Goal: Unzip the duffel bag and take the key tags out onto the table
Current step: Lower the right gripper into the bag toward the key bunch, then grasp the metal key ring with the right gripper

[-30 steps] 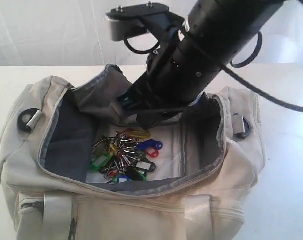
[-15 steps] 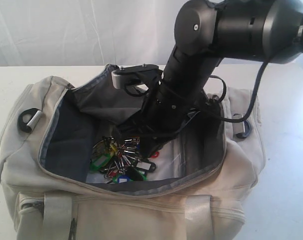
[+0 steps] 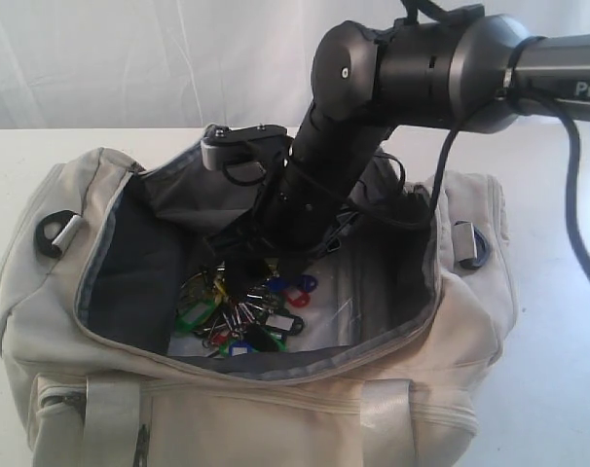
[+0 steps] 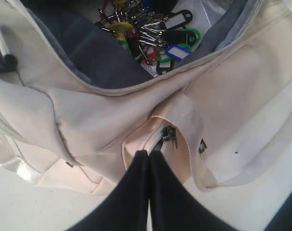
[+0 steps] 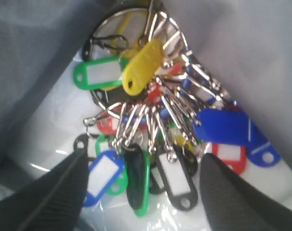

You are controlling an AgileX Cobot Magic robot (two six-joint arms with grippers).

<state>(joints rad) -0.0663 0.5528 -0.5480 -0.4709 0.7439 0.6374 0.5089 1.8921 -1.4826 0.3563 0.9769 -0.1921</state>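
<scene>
The cream duffel bag lies on the white table with its zip flap thrown back and the dark lining showing. On the pale bag floor rests the bunch of key tags. My right gripper reaches down into the opening and hovers just over them. In the right wrist view it is open, its fingers either side of the key tags, with no contact visible. My left gripper is shut and empty outside the duffel bag, tips at a side pocket.
The folded-back flap stands behind the right arm. Black D-rings sit at both bag ends. A pocket zip pull hangs just beyond the left fingertips. Pale webbing straps run down the front. The bag walls close in around the right gripper.
The right arm has lowered further into the bag and shifted left, bringing its gripper down over the key tags. Bag and tags have not moved.
</scene>
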